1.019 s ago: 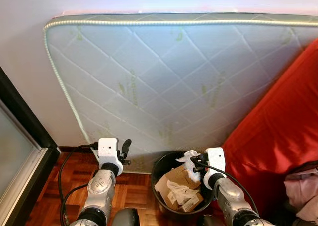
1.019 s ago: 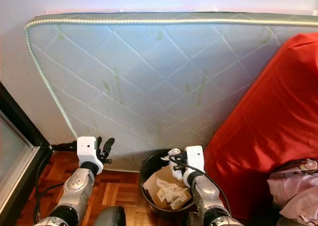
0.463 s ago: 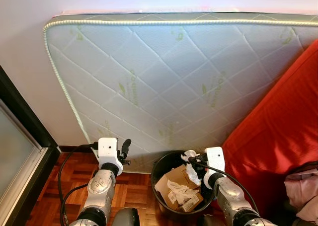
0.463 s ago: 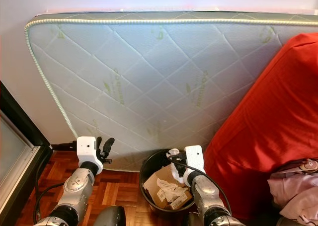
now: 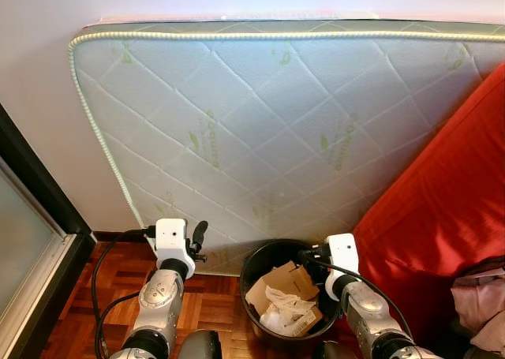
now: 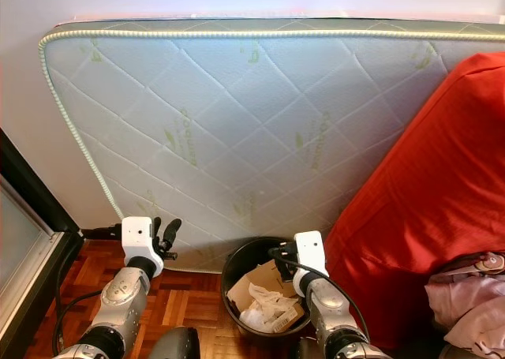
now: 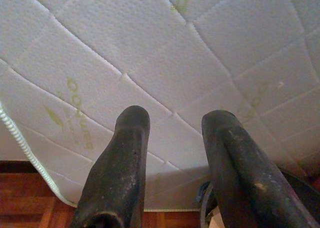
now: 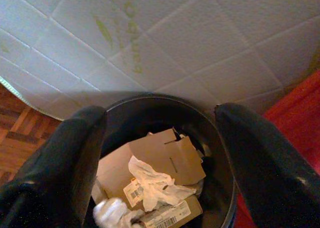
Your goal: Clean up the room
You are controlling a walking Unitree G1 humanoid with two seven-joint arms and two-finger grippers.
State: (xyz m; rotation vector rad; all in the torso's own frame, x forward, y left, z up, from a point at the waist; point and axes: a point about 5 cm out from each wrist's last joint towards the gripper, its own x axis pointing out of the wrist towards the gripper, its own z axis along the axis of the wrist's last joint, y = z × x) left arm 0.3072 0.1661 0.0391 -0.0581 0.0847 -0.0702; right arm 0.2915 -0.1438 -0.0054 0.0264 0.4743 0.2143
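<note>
A round black trash bin [image 5: 244, 277] stands on the wooden floor against a leaning mattress. It holds brown cardboard [image 5: 286, 282], crumpled white paper [image 8: 150, 180] and a white paper wad [image 8: 112, 211] low in the pile. My right gripper [image 8: 160, 112] hovers just above the bin's rim on its right side, open, with nothing between its fingers. My left gripper [image 7: 176, 118] is held up to the left of the bin, open and empty, pointing at the mattress.
A quilted white mattress [image 5: 276, 122] leans on the wall behind the bin. A big red cushion [image 5: 442, 209] stands close on the right, with pink cloth [image 5: 483, 296] below it. A dark door frame [image 5: 35, 193] is at the left over wooden floor [image 5: 118, 272].
The white paper wad that was between my right gripper's fingers has dropped into the bin, and that gripper now stands open. The left arm has not moved.
</note>
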